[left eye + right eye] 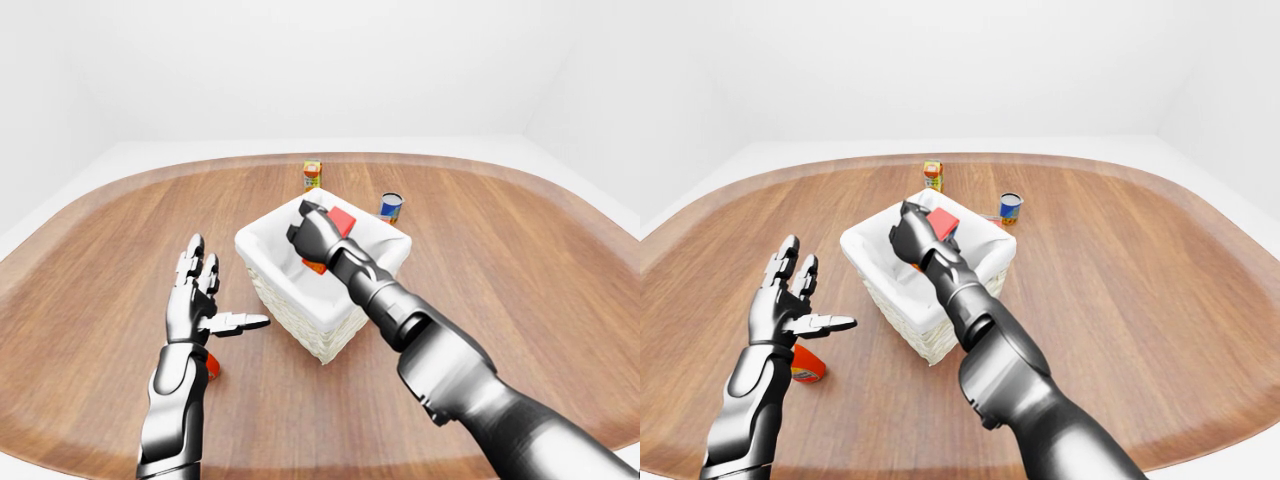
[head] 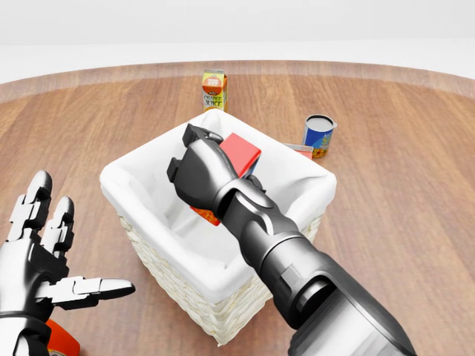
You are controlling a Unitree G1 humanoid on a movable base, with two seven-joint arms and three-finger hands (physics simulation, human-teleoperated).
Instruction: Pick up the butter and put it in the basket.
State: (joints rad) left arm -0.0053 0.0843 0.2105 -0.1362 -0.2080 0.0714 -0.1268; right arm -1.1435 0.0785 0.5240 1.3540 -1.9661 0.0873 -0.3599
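We see a brown wooden desk in a white room; our right hand fingers grip the butter above the center basket, left hand splayed empty, juice carton and can at top.

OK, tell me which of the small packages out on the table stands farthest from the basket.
The orange juice carton, upright near the table's top edge in the head view. The blue can stands closer to the basket.

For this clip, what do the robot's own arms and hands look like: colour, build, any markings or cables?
Both arms are glossy metallic silver-grey cylinders with darker black joint rings. The left hand is bright chrome, with several segmented, blocky fingers. The right hand looks darker, near black, on a ribbed charcoal wrist that widens into a thick silver forearm. No cables, sleeves, logos or printed markings show in any view.
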